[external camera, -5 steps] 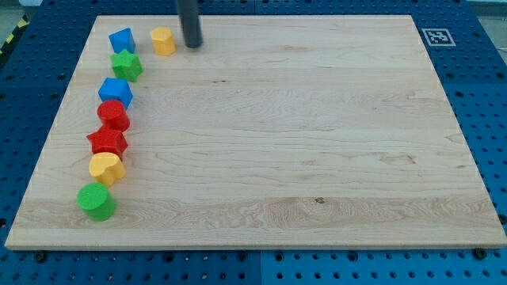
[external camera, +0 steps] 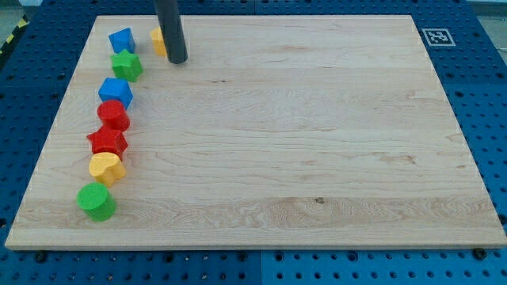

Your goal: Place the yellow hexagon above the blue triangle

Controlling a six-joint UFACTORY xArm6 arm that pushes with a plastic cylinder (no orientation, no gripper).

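Wooden table [external camera: 317, 142] carries the yellow hexagon [external camera: 158, 39] near its top-left, beside the blue triangle [external camera: 121, 39]; my tip [external camera: 177, 59], no grasping hand, touches its right side—light, stiff, probably slides easily.

Single camera view only; no second view, so no shared region. Scene is seen from above and from near long edge of wooden board [external camera: 261, 142], angled down and toward far edge. Whole board is framed at moderate distance, blue pegboard table [external camera: 491, 95] shown around it, square marker tag [external camera: 435, 36] at view's top right.
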